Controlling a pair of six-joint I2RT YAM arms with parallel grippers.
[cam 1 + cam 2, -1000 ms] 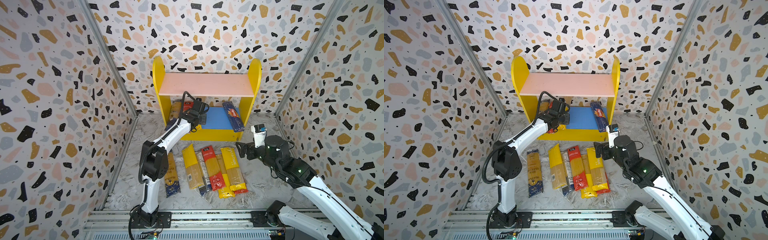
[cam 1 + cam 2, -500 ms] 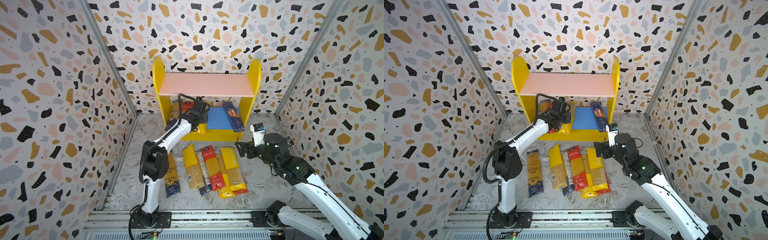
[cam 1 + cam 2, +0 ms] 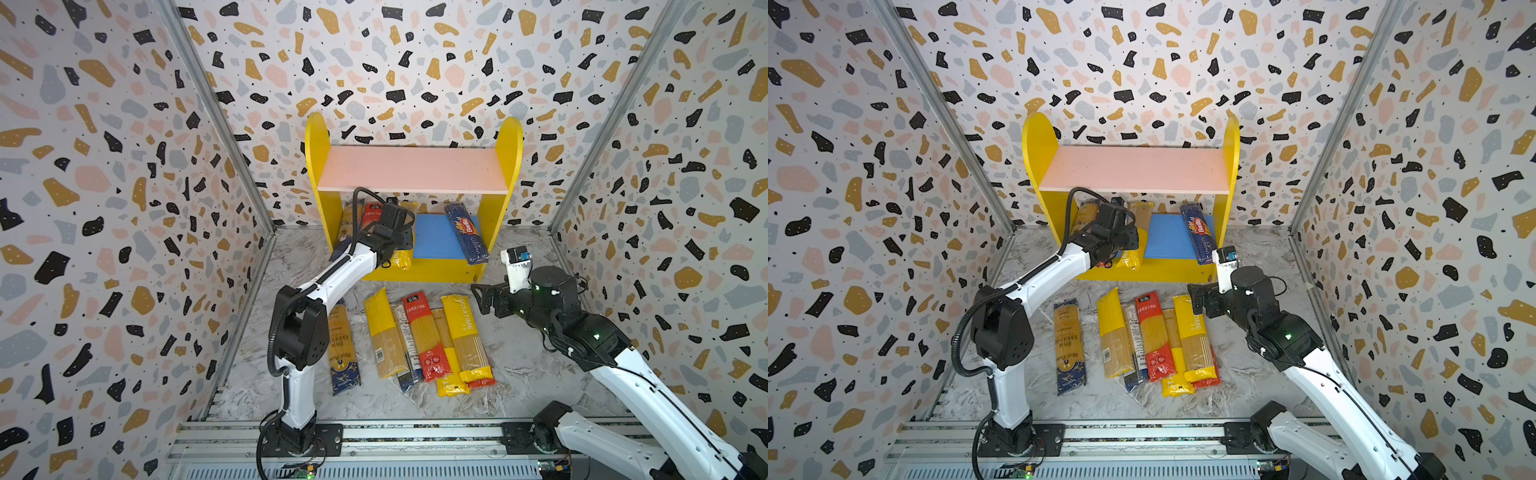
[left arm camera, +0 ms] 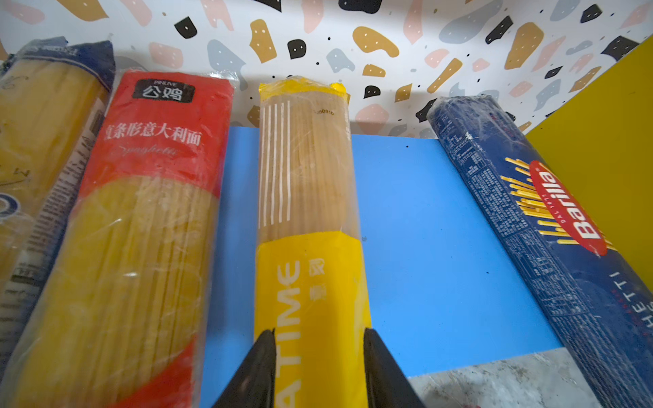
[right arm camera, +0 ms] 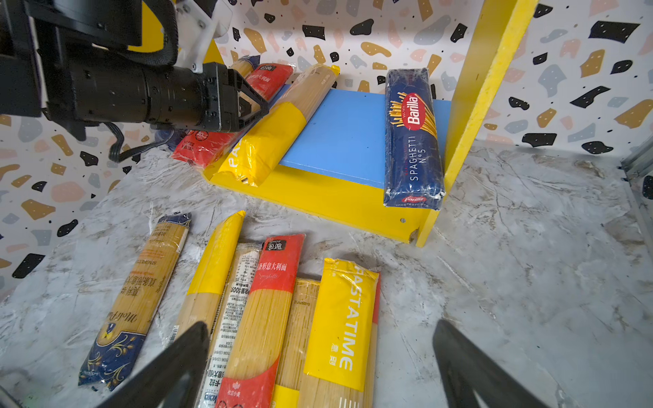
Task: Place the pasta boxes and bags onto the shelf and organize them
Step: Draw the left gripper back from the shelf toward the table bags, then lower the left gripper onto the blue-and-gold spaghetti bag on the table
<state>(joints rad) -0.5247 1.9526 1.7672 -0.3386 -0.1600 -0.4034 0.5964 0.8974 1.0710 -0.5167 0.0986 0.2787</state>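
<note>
- Left gripper (image 4: 318,340): jaws have just parted, straddling the yellow-ended pack (image 4: 306,169), now resting on the blue lower board (image 4: 417,219), overhanging its front edge (placed, I judge).
- Right gripper (image 5: 319,332) gapes empty; floor packs (image 3: 424,332) remain.

A lab test cell — terrazzo-print walls (image 3: 104,208), marbled floor (image 3: 519,365), robot arms (image 3: 332,282) on an aluminium rail (image 3: 415,434).

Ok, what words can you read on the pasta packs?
"Barilla": blue pack, on the shelf.
"SPAGHETTI N°5": blue pack too.
"公鸡": shelf red pack.
"ATIME": shelf yellow pack.
"PASTATIME": floor yellow pack.
Smaller print: too small to read.
</note>
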